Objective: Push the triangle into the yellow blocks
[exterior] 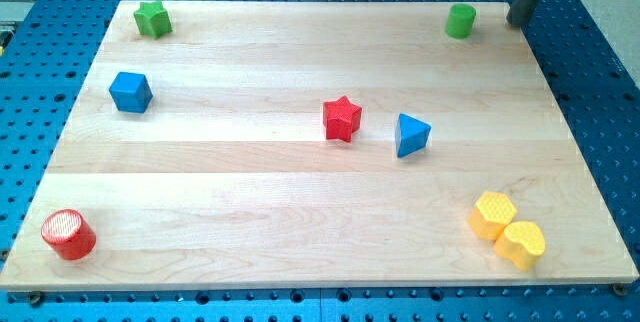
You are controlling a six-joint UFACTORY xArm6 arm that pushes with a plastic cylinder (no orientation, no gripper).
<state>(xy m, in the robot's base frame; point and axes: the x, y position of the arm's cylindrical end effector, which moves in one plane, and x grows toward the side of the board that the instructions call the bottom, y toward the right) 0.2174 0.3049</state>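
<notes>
The blue triangle (411, 134) lies right of the board's middle. Two yellow blocks sit touching near the bottom right corner: a yellow hexagon (493, 213) and a yellow heart-like block (521, 243) just below and right of it. My tip (518, 20) is at the view's top right, at the board's far right corner, well above and right of the triangle, just right of the green cylinder (460, 20). It touches no block.
A red star (342, 119) lies just left of the triangle. A blue cube (130, 92) is at the left, a green star-like block (153, 19) at top left, a red cylinder (68, 234) at bottom left. The wooden board (250, 182) rests on a blue perforated table.
</notes>
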